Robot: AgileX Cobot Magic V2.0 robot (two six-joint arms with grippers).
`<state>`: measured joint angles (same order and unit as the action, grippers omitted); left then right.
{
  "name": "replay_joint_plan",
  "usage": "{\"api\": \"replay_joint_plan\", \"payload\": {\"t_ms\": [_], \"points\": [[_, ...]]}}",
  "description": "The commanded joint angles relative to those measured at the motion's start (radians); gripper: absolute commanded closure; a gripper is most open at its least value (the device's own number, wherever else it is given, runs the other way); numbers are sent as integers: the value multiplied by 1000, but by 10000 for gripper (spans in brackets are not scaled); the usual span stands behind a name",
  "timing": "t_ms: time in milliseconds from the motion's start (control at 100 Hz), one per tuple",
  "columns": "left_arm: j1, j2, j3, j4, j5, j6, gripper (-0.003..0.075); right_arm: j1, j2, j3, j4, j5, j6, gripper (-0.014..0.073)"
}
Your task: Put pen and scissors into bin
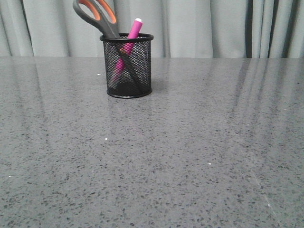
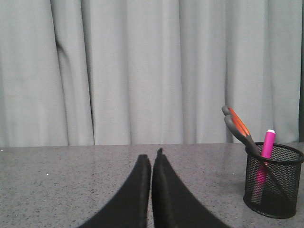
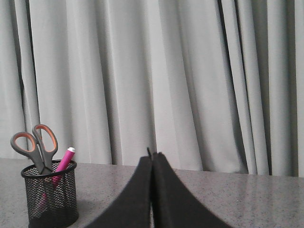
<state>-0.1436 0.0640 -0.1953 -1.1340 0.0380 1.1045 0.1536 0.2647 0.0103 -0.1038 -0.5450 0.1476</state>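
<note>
Bin: the small black wire-mesh cylindrical pen cup (image 1: 127, 66) stands upright on the grey speckled stone-look tabletop (image 1: 190, 152), toward the far edge and left of centre in the front view, with its solid rim uppermost and solid base flat on the surface.

Scissors: the scissors with dark grey handles lined in orange (image 1: 96, 14) stand inside the cup, blades down behind the mesh, finger loops sticking out above the rim and leaning to the left in the front view.

Pen: the short thick magenta-pink marker pen with a whitish cap (image 1: 133, 30) also sits inside the cup, cap end up, tilted so its top leans right over the rim; its lower body shows pink through the mesh and crosses the scissor blades.

Left gripper: the black left gripper (image 2: 151, 159) has its two fingers pressed together with nothing between them; it sits over bare tabletop, well apart from the cup, which appears at the side of the left wrist view.

Right gripper: the black right gripper (image 3: 151, 159) likewise has its fingers closed against each other and empty, well apart from the cup.

Backdrop: a pale grey pleated curtain (image 1: 213, 28) hangs behind the table's far edge.
</note>
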Motion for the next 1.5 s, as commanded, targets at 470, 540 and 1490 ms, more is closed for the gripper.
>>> {"api": "replay_joint_plan", "payload": {"t_ms": [470, 540, 1490], "points": [[0, 10, -29, -10, -31, -7, 742, -8, 4, 14, 7, -64, -6, 662], [0, 10, -29, -10, -31, -7, 742, -8, 4, 14, 7, -64, -6, 662], [0, -99, 222, 1066, -31, -1139, 742, -8, 4, 14, 7, -64, -6, 662]]}}
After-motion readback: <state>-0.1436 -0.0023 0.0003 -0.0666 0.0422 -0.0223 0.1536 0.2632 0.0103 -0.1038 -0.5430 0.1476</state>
